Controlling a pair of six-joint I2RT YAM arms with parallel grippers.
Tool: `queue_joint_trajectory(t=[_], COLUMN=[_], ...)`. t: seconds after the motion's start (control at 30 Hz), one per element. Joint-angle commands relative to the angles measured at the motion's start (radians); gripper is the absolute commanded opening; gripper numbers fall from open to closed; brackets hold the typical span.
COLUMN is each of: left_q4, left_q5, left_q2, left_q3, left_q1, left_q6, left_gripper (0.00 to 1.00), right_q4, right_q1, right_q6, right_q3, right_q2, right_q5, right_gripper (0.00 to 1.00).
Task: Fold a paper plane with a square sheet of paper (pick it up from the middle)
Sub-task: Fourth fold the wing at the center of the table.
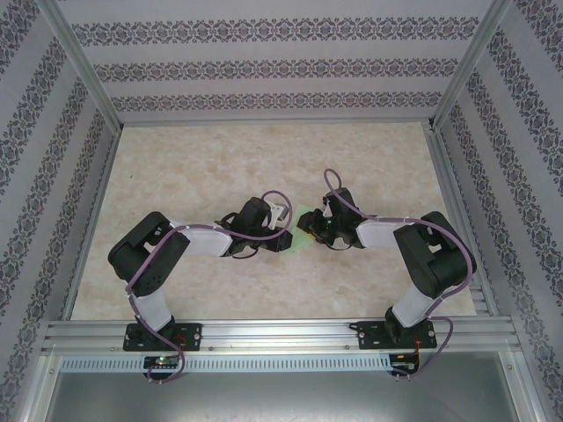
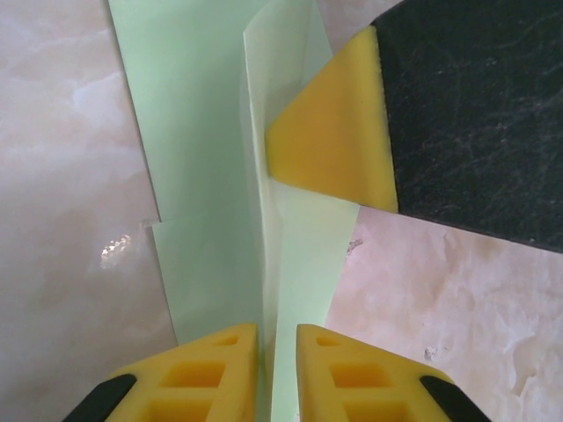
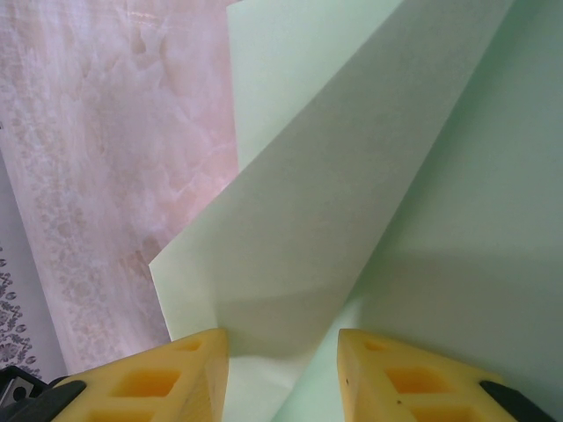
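Observation:
The square sheet of paper (image 1: 304, 220), pale mint green and partly folded, lies mid-table between both arms. In the left wrist view the paper (image 2: 202, 132) has an upright crease running toward the camera. My left gripper (image 2: 277, 338) straddles that crease, its jaws nearly together with a thin gap on each side. One yellow fingertip (image 2: 330, 132) of the right gripper touches the raised fold from the right. In the right wrist view a lifted flap of the paper (image 3: 352, 176) slopes up ahead of my right gripper (image 3: 283, 343), which stands open over the sheet. From above, the left gripper (image 1: 288, 236) and right gripper (image 1: 318, 230) almost meet.
The marble-patterned tabletop (image 1: 220, 167) has free room at the back and on both sides. Patterned walls enclose it on three sides. An aluminium rail (image 1: 281, 334) runs along the near edge where the arm bases are bolted.

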Motion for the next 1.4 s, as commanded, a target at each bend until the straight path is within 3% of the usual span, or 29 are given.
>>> queue_joint_trajectory(t=[0.0,0.23,0.67,0.97,1.37], left_q4=[0.003,0.029,0.052,0.100,0.158], left_q5=[0.033,0.052,0.055,0.072,0.128], left_q2=[0.028,0.054,0.050,0.054,0.095], left_q3=[0.018,0.028,0.020,-0.006,0.000], left_q1=[0.002,0.003,0.011,0.032,0.037], left_q6=[-0.020,-0.042,-0.090,-0.152,-0.183], left_gripper=[0.18,0.10,0.07,0.04,0.10], right_q4=[0.022,0.026,0.006,-0.018,-0.056], right_q1=[-0.001,-0.002,-0.005,-0.004,0.005], right_q6=[0.000,-0.010,-0.064,-0.078,-0.097], right_q3=[0.001,-0.008,-0.037,-0.015,0.019], right_q2=[0.012,0.000,-0.063,-0.027,0.009], right_q5=[0.023,0.017,0.035,0.045,0.052], right_gripper=[0.38,0.38,0.40,0.39,0.42])
